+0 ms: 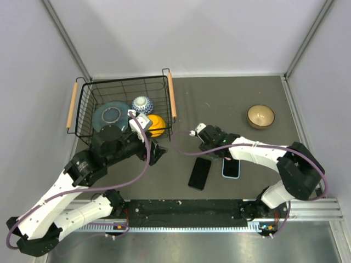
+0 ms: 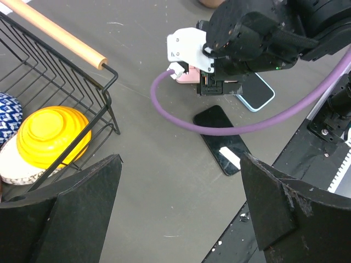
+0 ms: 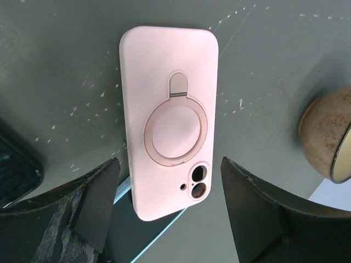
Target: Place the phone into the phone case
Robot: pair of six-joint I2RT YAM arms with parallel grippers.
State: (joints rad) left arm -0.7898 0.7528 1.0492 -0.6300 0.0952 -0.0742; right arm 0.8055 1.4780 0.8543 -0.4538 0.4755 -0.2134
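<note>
The pink phone case [image 3: 167,115] lies back up on the table, ring mark and camera cut-out showing, its camera end resting over a corner of a light blue-rimmed slab [image 3: 129,233]. My right gripper [image 3: 170,211] hangs open above it, a finger on each side of the camera end, touching nothing. The phone [image 1: 199,173] lies screen up just left of the slab [image 1: 231,168]; the left wrist view has the phone [image 2: 222,139] past the fingers and a bit of the case [image 2: 188,77] under the right wrist. My left gripper [image 2: 181,159] is open and empty over bare table beside the basket.
A black wire basket [image 1: 82,104] with wooden handles stands at the back left and holds a yellow bowl [image 1: 157,125] and blue-patterned dishes. A brown bowl [image 1: 260,116] sits at the back right. The right arm's purple cable [image 2: 230,129] loops over the phone.
</note>
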